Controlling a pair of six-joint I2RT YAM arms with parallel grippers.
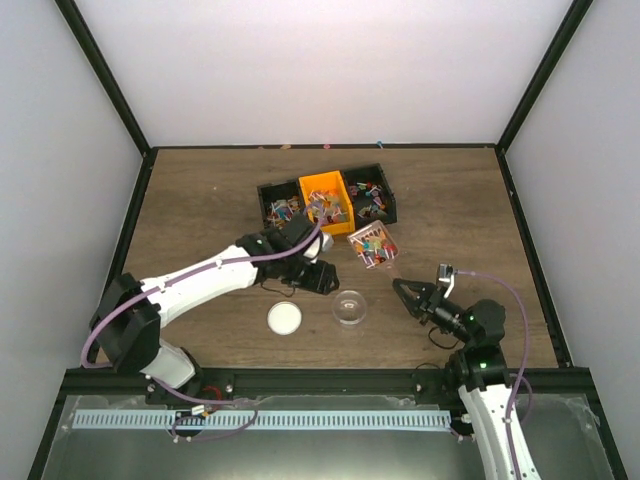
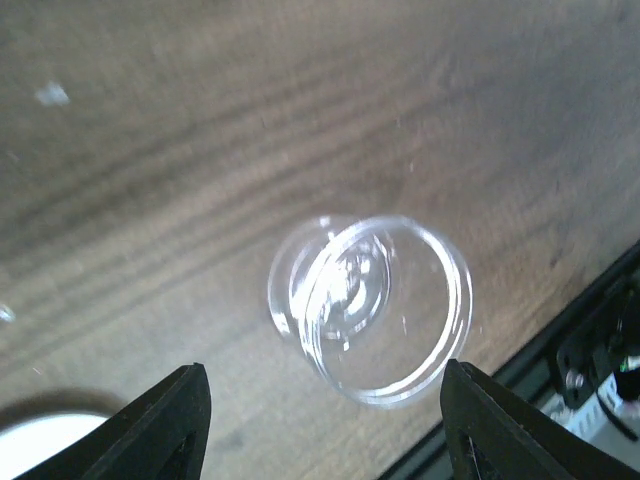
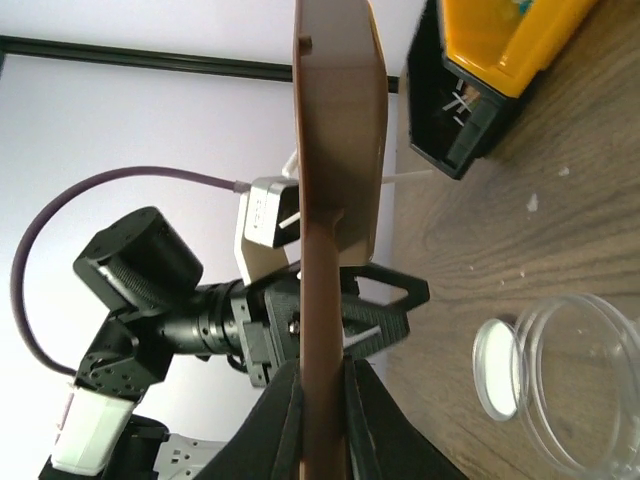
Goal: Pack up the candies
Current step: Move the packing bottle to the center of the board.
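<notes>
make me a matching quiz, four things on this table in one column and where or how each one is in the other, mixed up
1 brown scoop
2 white lid
3 clear jar
4 orange bin

a middle of the black tray
b standing empty, lid off
c clamped in the right jaws
d flat on the table, left of the jar

Pairs: 1-c, 2-d, 3-b, 4-a
</notes>
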